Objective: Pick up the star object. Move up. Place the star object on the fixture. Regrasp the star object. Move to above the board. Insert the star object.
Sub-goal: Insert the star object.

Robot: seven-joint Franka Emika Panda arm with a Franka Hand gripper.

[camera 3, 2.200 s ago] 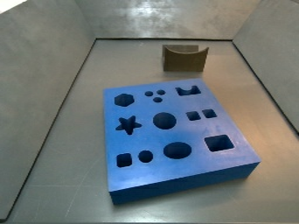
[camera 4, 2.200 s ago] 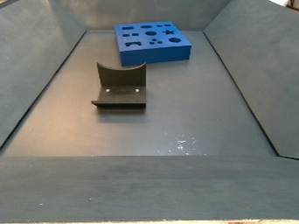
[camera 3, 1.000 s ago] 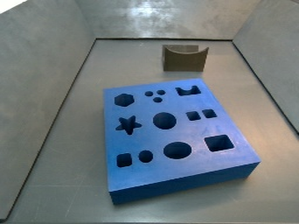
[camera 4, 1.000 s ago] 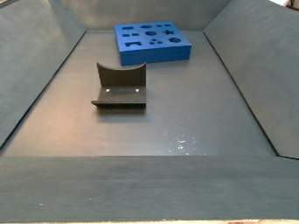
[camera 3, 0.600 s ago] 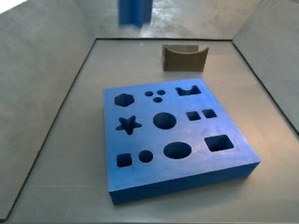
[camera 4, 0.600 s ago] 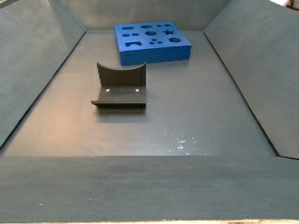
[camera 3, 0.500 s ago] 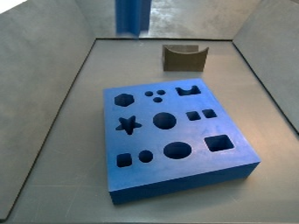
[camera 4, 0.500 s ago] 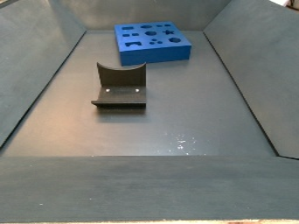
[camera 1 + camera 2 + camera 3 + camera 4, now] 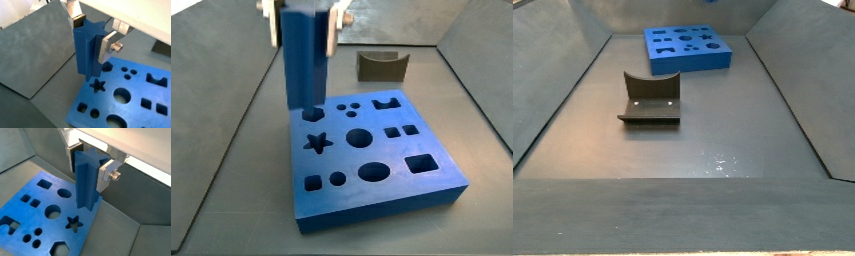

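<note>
Lowered now, pincer (image 9: 303, 12) holds star object (image 9: 303, 60) over board (image 9: 385, 195).

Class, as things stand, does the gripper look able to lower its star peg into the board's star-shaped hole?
Probably yes: the gripper holds the star object upright above the board, near the open star-shaped hole, with nothing between.

The gripper (image 9: 91, 31) hangs with its fingers pointing straight down, and its flat silver fingers (image 9: 107, 172) are clamped on the upper end of the star object (image 9: 85, 180), which stands upright between them. In a side view the gripper (image 9: 302, 20) sits at the top edge of the frame, seemingly over the board's (image 9: 438, 180) far left corner.
</note>
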